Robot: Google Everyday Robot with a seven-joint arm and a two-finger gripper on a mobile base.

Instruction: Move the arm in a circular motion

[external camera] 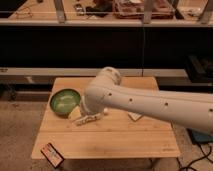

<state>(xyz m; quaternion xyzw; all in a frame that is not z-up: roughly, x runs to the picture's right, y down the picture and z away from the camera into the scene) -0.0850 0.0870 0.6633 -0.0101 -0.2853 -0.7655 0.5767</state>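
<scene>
Camera view: arm reaches from right across the bench. Gripper low beside green bowl, near white packet. Phone at front-left corner.

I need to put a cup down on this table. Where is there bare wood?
Bare wood spans the table's front, right of the small box at the front-left corner. It is crowded around the green bowl, where the arm and its claw hang over a white packet.
</scene>
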